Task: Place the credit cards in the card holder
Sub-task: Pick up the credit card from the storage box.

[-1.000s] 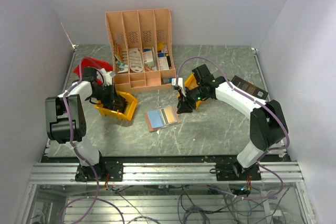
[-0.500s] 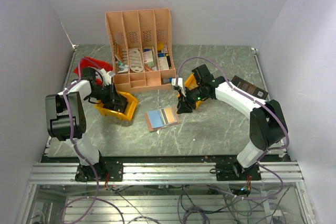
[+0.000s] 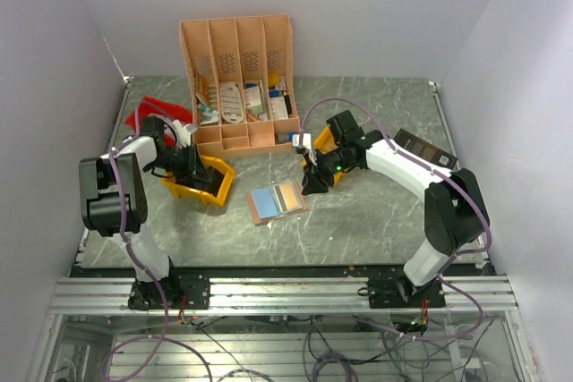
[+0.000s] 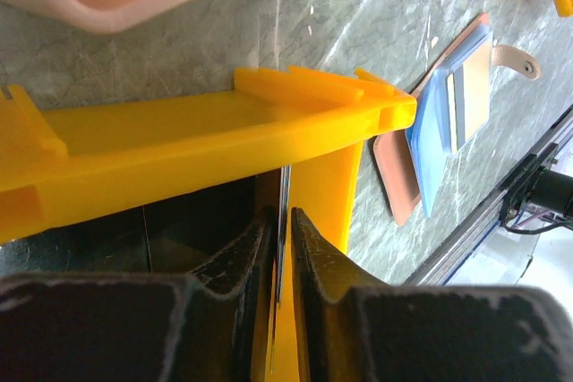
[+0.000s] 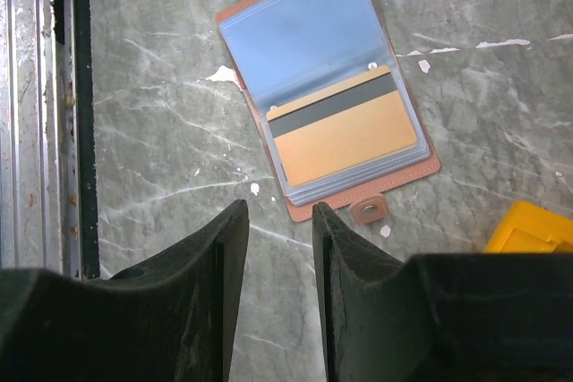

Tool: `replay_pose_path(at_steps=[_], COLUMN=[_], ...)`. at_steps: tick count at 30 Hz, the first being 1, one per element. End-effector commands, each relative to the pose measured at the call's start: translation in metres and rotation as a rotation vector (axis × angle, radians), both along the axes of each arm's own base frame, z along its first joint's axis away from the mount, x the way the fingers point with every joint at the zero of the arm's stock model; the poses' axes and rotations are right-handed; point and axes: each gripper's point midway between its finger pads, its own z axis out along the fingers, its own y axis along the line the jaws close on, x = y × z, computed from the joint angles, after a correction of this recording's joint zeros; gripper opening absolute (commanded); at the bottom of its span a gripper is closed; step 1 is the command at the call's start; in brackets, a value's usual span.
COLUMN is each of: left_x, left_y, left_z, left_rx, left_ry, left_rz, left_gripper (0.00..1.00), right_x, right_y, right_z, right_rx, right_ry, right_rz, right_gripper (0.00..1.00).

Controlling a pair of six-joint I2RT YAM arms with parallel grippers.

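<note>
The left pincer is straddling a thin card that is standing on edge inside a yellow tray. Its jaws are sitting barely apart, and I cannot tell whether they are pinching the card. The right pincer is hovering over the counter, jaws parted and holding nothing. In that wrist view the card holder is lying open at the pincer's 12 o'clock, with a tan striped credit card sitting in its nearer clear pocket. From above, the holder is lying at 4 o'clock of the tray.
</note>
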Motion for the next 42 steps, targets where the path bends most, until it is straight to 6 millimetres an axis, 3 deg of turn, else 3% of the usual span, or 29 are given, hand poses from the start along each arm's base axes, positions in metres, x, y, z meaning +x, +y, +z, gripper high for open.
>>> replay_pose_path(at_steps=[1, 20, 24, 37, 42], left_x=[0.007, 0.01, 0.013, 0.016, 0.018], left_y=[0.0, 0.011, 0.019, 0.052, 0.063], left_z=[0.011, 0.019, 0.023, 0.048, 0.079], left_rx=[-0.028, -0.015, 0.003, 0.184, 0.234], left_ry=[-0.028, -0.049, -0.06, -0.139, -0.175], left_rz=[-0.006, 0.041, 0.072, 0.217, 0.346], left_gripper=[0.23, 0.24, 0.18, 0.11, 0.07], right_x=[0.005, 0.005, 0.005, 0.004, 0.002], right_y=[0.002, 0.002, 0.002, 0.002, 0.003], right_z=[0.007, 0.009, 0.009, 0.009, 0.009], right_rx=[0.017, 0.02, 0.019, 0.022, 0.027], right_ry=[-0.012, -0.017, -0.017, -0.014, -0.006], right_rz=[0.01, 0.011, 0.012, 0.015, 0.022], right_gripper=[0.35, 0.36, 0.36, 0.36, 0.36])
